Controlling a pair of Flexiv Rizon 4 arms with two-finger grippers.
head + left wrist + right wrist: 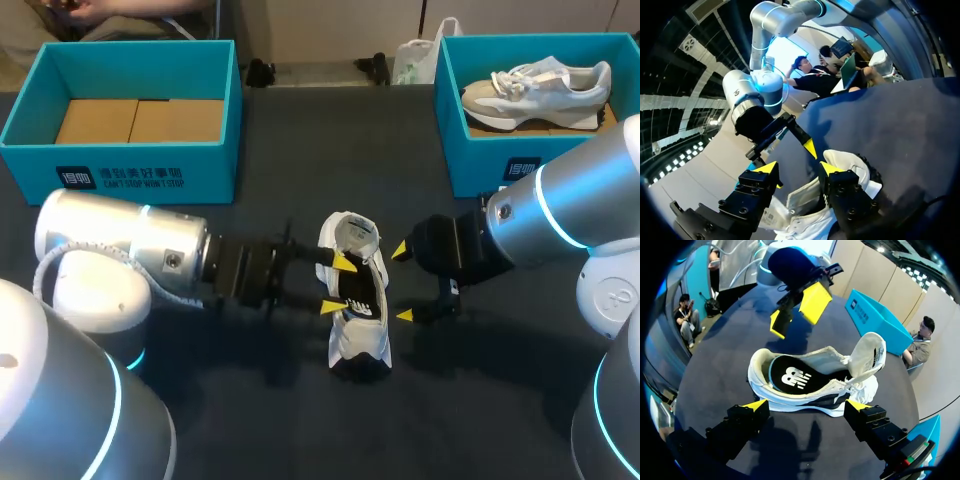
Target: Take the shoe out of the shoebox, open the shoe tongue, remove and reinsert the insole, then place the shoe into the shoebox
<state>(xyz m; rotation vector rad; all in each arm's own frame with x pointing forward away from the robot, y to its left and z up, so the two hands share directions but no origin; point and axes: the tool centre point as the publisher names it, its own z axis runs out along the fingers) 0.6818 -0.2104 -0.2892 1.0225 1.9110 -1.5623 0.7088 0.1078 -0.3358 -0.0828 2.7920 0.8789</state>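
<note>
Yellow-tipped fingers of the right gripper (807, 406) are held spread apart, pinching nothing, with the shoe (790, 401) standing on its sole just ahead between them, untouched. Opposite, the left gripper (799, 168) is likewise held open, poised at the shoe's far side; no contact can be made out. The tongue (867, 355) is folded up and back, and the black insole (790, 377) is seen lying flat inside. Whether it is yet to be pulled or already reseated cannot be told. For the insole step, the shoe is best pinned at the sidewall by one gripper while the insole's heel edge is pinched by the other and peeled upward, so that the shoe is not dragged across the table (725, 360). Farther off, the left shoebox (150, 175) holds only cardboard, and the right shoebox (480, 160) holds a second shoe (535, 88).
</note>
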